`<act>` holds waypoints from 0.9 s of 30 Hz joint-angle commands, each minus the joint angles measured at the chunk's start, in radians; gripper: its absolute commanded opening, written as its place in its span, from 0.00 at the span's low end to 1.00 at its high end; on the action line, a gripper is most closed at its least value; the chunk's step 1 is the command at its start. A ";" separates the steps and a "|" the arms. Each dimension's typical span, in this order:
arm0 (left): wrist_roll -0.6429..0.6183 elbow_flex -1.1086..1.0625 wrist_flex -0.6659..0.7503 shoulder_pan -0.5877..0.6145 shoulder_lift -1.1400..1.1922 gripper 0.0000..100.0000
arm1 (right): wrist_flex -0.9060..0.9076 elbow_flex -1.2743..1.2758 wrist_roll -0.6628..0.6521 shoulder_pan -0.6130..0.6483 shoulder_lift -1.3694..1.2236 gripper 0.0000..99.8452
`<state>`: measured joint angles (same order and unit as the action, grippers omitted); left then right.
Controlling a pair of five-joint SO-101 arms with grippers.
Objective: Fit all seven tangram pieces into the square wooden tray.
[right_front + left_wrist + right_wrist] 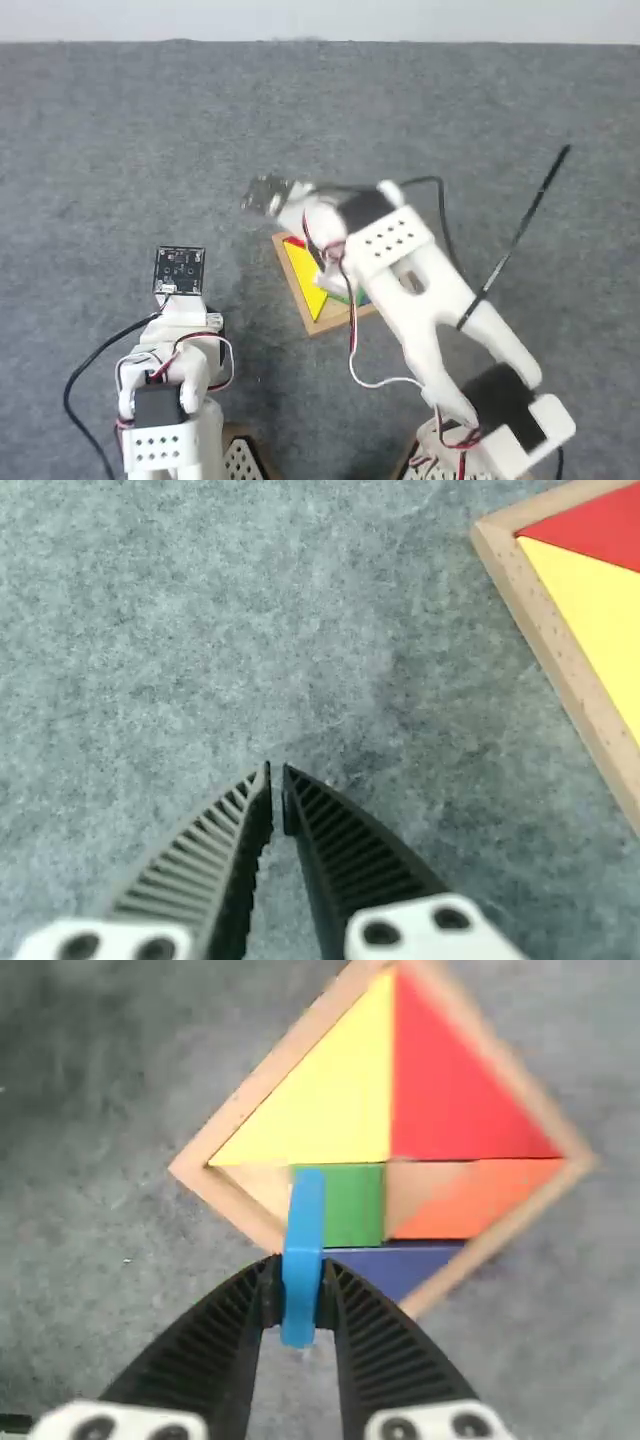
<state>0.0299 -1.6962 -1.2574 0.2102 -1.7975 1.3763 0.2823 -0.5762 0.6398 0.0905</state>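
Above bare corner gap (258, 1186) of tray (186, 1171), right gripper (298, 1280) clenched blue piece (304, 1222), standing on edge beside green square (356, 1206). Likely needed tipping flat, edges matched to gap, before release. Left gripper (277, 776) closed, empty.

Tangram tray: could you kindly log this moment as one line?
right gripper shut on light blue piece over tray | left gripper shut, beside tray | placed: yellow triangle, red triangle, green square, orange piece, dark blue piece

Square wooden tray (190, 1170) is holding yellow triangle (325, 1100), red triangle (450, 1090), green square (355, 1205), orange piece (470, 1200), indigo piece (400, 1265); blue piece (303, 1230) hanging edgewise in right gripper (300, 1272).
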 commanded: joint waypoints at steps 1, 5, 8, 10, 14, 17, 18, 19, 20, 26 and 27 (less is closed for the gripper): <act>-0.017 0.013 -0.003 0.002 -0.018 0.02 | -0.119 0.104 -0.040 0.010 0.070 0.01; -0.017 0.013 -0.003 0.002 -0.018 0.02 | -0.205 0.215 -0.054 0.059 0.070 0.01; -0.017 0.013 -0.003 0.002 -0.018 0.02 | -0.265 0.278 -0.052 0.097 0.070 0.01; -0.017 0.013 -0.003 0.002 -0.018 0.02 | -0.275 0.301 -0.052 0.104 0.070 0.01; -0.017 0.013 -0.003 0.002 -0.018 0.02 | -0.318 0.330 -0.052 0.096 0.070 0.01; -0.017 0.013 -0.003 0.002 -0.018 0.02 | -0.335 0.347 -0.052 0.097 0.070 0.01; -0.017 0.013 -0.003 0.002 -0.018 0.02 | -0.335 0.348 -0.052 0.097 0.070 0.01; -0.017 0.013 -0.003 0.002 -0.018 0.02 | -0.335 0.348 -0.054 0.096 0.070 0.01; -0.017 0.013 -0.003 0.002 -0.018 0.02 | -0.335 0.348 -0.055 0.096 0.070 0.01; -0.017 0.013 -0.003 0.002 -0.018 0.02 | -0.331 0.324 -0.063 0.090 0.070 0.01; -0.017 0.013 -0.003 0.002 -0.018 0.02 | -0.329 0.322 -0.063 0.079 0.070 0.01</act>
<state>0.0299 -1.6962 -1.2574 0.2102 -1.7975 1.0541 0.6352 -0.6222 0.7350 0.1028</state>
